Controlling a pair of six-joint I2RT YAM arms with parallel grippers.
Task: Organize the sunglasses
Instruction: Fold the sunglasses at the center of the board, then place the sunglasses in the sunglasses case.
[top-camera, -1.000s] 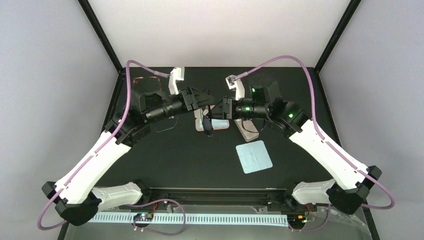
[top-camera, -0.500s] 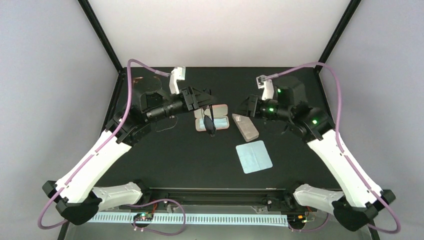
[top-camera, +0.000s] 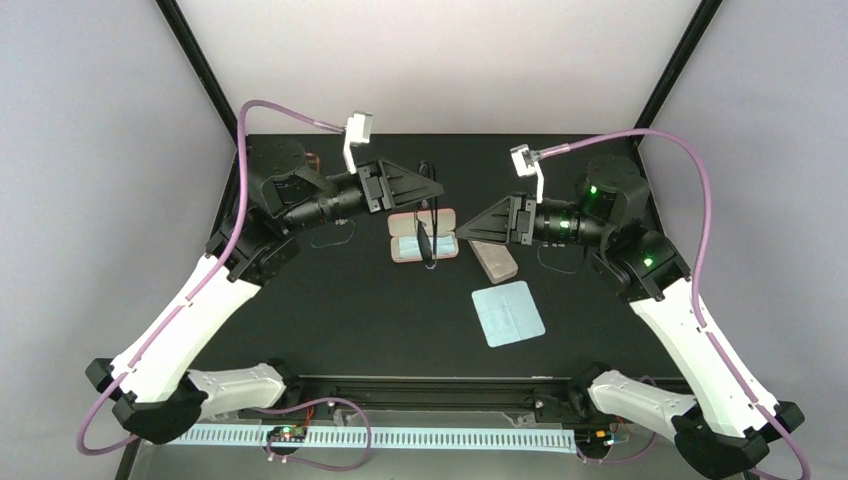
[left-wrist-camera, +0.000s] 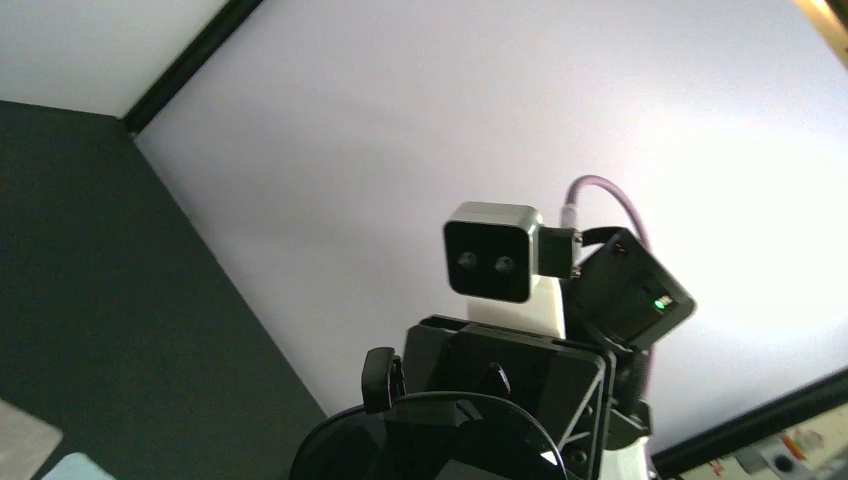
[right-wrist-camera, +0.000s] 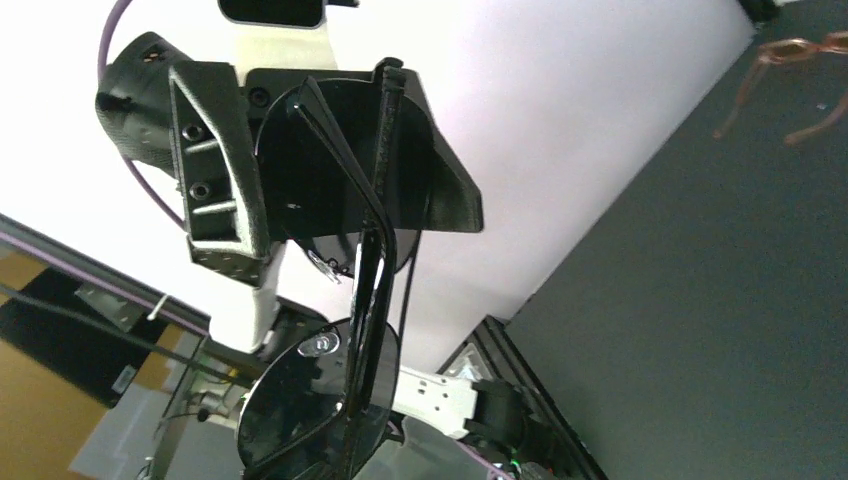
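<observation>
sunglasses (right-wrist-camera: 365, 300): one pair, clamped in left claw (top-camera: 430, 188); right claw (top-camera: 472, 222): empty.

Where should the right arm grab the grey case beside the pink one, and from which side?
Grip the grey case across its narrow width at mid-length, coming from above. It lies flat and slanted on the table with both long sides free, so align with that slant.

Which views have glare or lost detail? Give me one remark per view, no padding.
Top external: evenly lit and sharp, though the black sunglasses partly vanish against the dark table. Left wrist: the white wall glows and the lens at the bottom edge is only a silhouette. Right wrist: wall blown out, sunglasses backlit to a black outline, the amber glasses at top right slightly soft.
</observation>
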